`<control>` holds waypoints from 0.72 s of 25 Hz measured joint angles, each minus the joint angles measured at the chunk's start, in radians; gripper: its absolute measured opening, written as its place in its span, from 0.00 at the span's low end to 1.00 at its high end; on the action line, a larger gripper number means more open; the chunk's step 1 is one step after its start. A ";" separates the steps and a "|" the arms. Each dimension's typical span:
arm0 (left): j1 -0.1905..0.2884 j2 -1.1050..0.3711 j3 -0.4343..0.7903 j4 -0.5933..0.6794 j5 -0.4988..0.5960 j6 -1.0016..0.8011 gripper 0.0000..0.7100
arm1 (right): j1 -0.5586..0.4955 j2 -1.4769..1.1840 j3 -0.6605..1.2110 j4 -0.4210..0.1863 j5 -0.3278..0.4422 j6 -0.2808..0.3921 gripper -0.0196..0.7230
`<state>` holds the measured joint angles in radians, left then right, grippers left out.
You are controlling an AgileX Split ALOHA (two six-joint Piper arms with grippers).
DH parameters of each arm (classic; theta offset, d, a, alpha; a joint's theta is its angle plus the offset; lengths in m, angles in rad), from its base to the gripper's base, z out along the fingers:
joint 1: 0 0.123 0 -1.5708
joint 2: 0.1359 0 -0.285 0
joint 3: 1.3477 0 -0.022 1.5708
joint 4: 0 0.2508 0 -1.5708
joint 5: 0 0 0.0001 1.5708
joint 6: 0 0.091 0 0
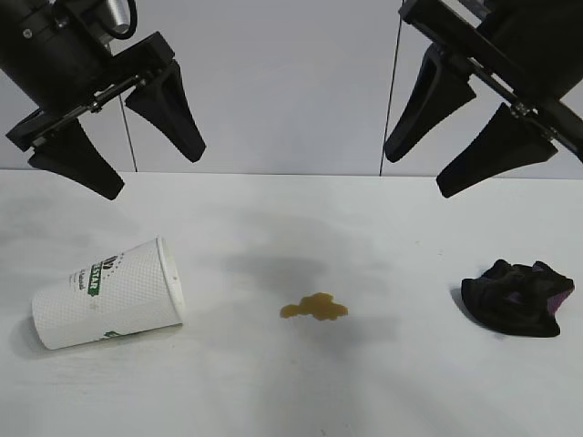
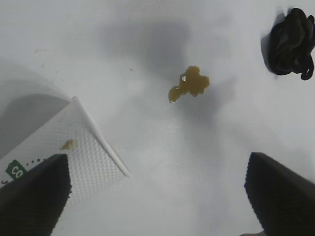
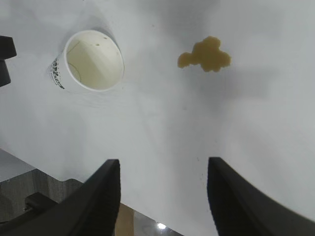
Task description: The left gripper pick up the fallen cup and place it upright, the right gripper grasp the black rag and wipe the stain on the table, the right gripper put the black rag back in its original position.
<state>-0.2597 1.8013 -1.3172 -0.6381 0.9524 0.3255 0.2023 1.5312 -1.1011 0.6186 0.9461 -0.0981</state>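
The white dimpled cup point(image 1: 109, 296) lies on its side at the table's point(image 1: 273, 391) left, mouth toward the middle. My left gripper point(image 1: 153, 173) hangs open above and behind it, touching nothing. In the left wrist view the cup point(image 2: 74, 142) sits by one finger of the open left gripper point(image 2: 157, 162). A yellowish-brown stain point(image 1: 314, 309) marks the table's centre. The black rag point(image 1: 517, 296), with a purple patch, lies bunched at the right. My right gripper point(image 1: 417, 173) hovers open high above the table, left of the rag. From the right wrist, the cup's mouth point(image 3: 93, 61) and the stain point(image 3: 205, 54) show beyond the empty right gripper point(image 3: 162, 162).
A grey panelled wall point(image 1: 273, 82) stands behind the table. The right wrist view shows the table's edge point(image 3: 74, 177) with floor below it. The left wrist view also takes in the stain point(image 2: 189, 83) and the rag point(image 2: 290, 42).
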 joint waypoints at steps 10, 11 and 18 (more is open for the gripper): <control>0.000 0.000 0.000 0.000 0.000 0.000 0.98 | 0.000 0.000 0.000 0.000 0.000 0.000 0.53; 0.000 0.000 0.000 0.000 0.000 0.000 0.98 | 0.000 0.000 0.000 0.000 0.000 0.000 0.53; 0.000 0.000 0.000 0.000 -0.008 0.000 0.98 | 0.000 0.000 0.000 0.000 0.000 0.000 0.53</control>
<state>-0.2597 1.8013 -1.3172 -0.6381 0.9446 0.3255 0.2023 1.5312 -1.1011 0.6186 0.9461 -0.0981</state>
